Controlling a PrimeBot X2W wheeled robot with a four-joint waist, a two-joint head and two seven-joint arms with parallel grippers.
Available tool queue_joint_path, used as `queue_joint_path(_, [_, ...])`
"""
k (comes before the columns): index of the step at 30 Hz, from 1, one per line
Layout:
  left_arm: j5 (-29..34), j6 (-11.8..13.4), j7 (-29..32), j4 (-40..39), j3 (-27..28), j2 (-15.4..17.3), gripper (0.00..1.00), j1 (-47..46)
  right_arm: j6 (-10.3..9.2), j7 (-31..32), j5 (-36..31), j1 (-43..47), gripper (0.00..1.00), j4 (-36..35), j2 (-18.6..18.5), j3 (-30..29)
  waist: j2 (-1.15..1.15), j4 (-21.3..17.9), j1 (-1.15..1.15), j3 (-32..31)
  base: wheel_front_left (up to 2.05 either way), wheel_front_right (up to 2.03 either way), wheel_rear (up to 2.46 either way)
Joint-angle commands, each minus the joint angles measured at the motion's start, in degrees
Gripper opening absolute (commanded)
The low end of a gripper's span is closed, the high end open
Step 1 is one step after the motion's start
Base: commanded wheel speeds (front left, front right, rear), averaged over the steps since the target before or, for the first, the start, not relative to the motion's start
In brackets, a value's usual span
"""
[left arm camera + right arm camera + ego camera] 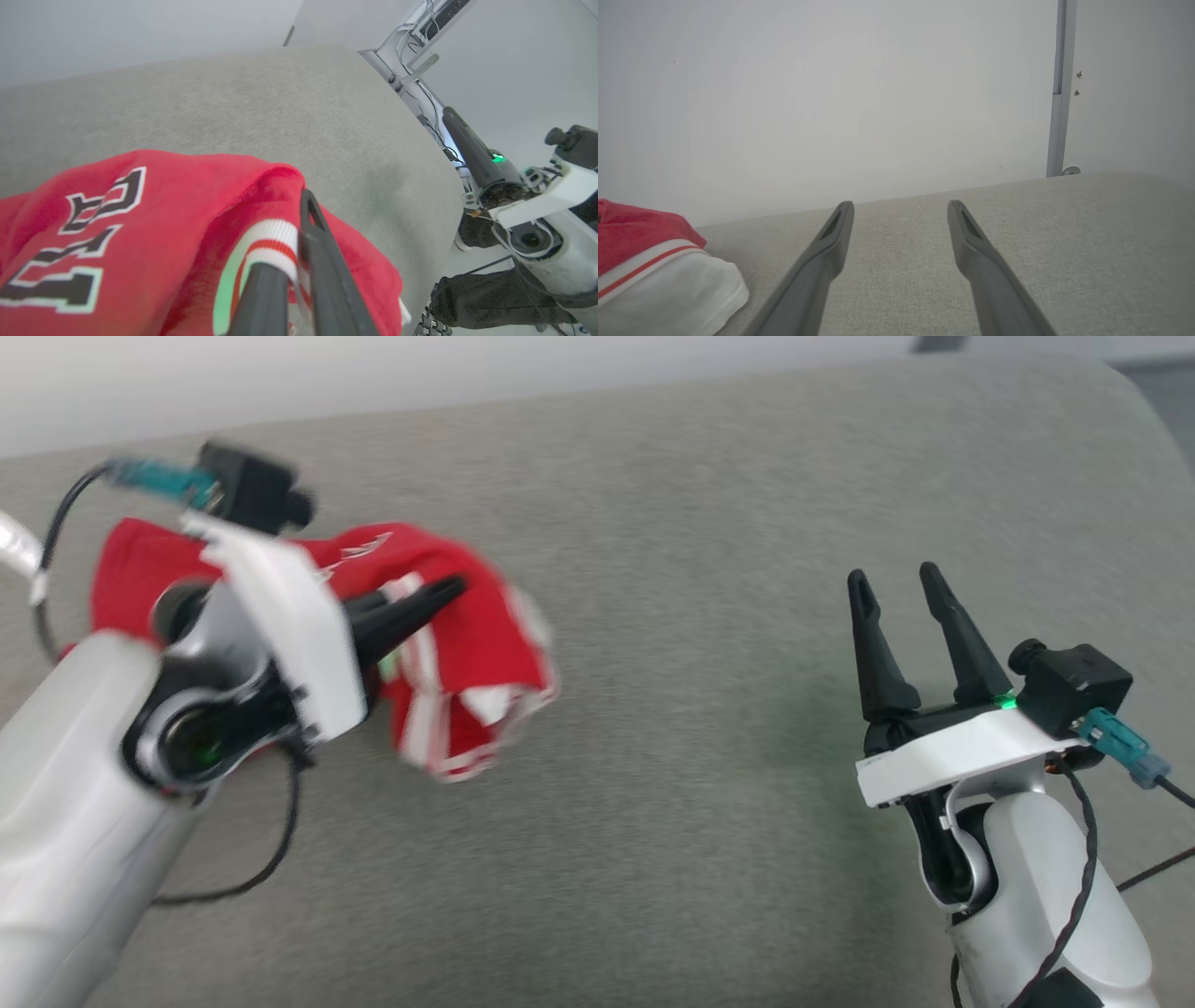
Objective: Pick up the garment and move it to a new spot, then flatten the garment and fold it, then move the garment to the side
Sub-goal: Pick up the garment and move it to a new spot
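Garment: red jersey-style T-shirt with white striped trim (471, 649), bunched at nine o'clock on the grey fabric surface (709, 541).
Left gripper (453, 590): clamped on the striped trim.
Right gripper (898, 575): held apart, empty, at three o'clock.
Handling: judged light and limp; best taken at hems.
Views: black lettering (79, 242) is shown by the left wrist view, a white sleeve (668, 289) by the right.

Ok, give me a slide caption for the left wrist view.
Left gripper, jaws shut on the striped trim of the red garment, grey cushion behind.
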Motion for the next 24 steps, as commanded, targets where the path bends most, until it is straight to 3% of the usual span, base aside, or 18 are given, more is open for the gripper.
queue_joint_path(1, [0.22, -0.15, 0.65, -0.59, -1.09, -0.91, 0.0, -2.96, 0.01, -0.27, 0.49, 0.18, 1.0, -0.72, 0.69, -0.34, 0.0, -4.29, 0.0, 2.15, 0.0, 0.0, 0.0])
queue_joint_path(9, [2.13, -0.15, -0.61, 3.17, -7.29, -9.96, 0.0, -15.42, 0.01, -0.27, 2.35, -0.39, 1.0, -2.55, 2.12, -1.95, 0.0, -12.29, 0.0, 7.41, 0.0, 0.0, 0.0])
queue_joint_path(13, [2.33, -0.15, -1.19, 7.13, -11.2, -12.69, 0.0, -18.67, 0.01, -0.27, 4.6, -0.21, 1.0, -3.34, 2.24, -2.41, 0.0, -14.81, 0.0, 9.18, 0.0, 0.0, 0.0])
queue_joint_path(24, [-0.49, -0.16, 3.83, 13.9, -21.26, -6.98, 0.0, -17.03, 0.01, -0.27, 9.6, -0.03, 1.0, -4.34, 2.19, -1.11, 0.0, -18.11, 0.0, 12.09, 0.0, 0.0, 0.0])
